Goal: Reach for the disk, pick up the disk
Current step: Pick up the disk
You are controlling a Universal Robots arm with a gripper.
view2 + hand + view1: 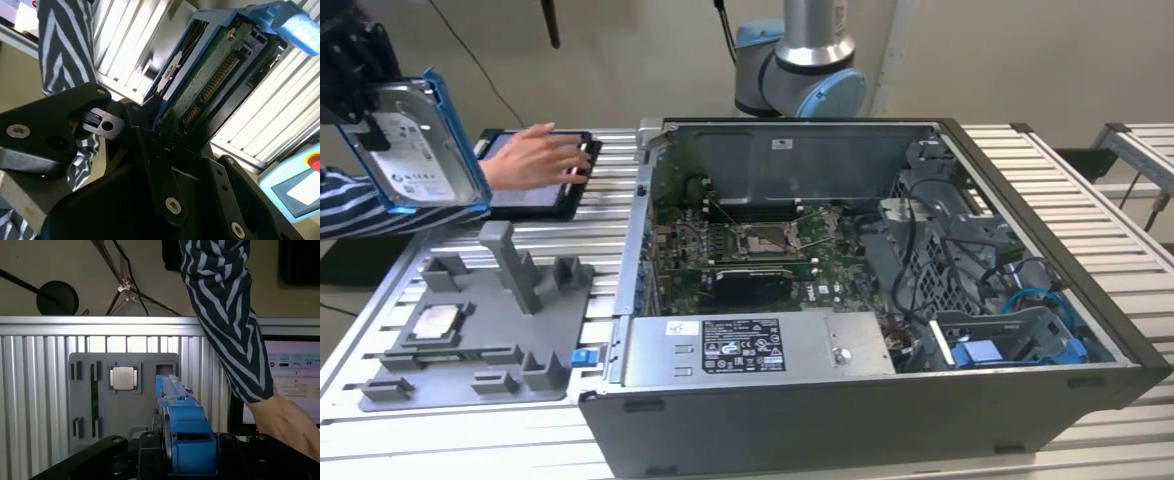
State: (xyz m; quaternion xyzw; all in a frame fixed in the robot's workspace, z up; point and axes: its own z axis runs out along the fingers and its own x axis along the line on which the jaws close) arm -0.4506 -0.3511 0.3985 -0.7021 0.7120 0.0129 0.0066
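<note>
The disk [414, 145], a silver hard drive with a white label in a blue caddy, hangs upright in the air at the exterior view's far left, above the slatted table. My black gripper [358, 80] grips it from above and is shut on it. In the first wrist view the caddy's blue edge [185, 432] stands between my two black fingers [150, 452]. In the second wrist view the disk's green circuit-board underside [215, 75] sits clamped in my gripper [175, 142].
A person's hand [534, 155] in a striped sleeve rests on a black tablet [540, 195] just beside the disk. Below lies a grey fixture tray [480, 330] with a small silver chip [438, 320]. An open computer case [854, 260] takes up the exterior view's middle and right.
</note>
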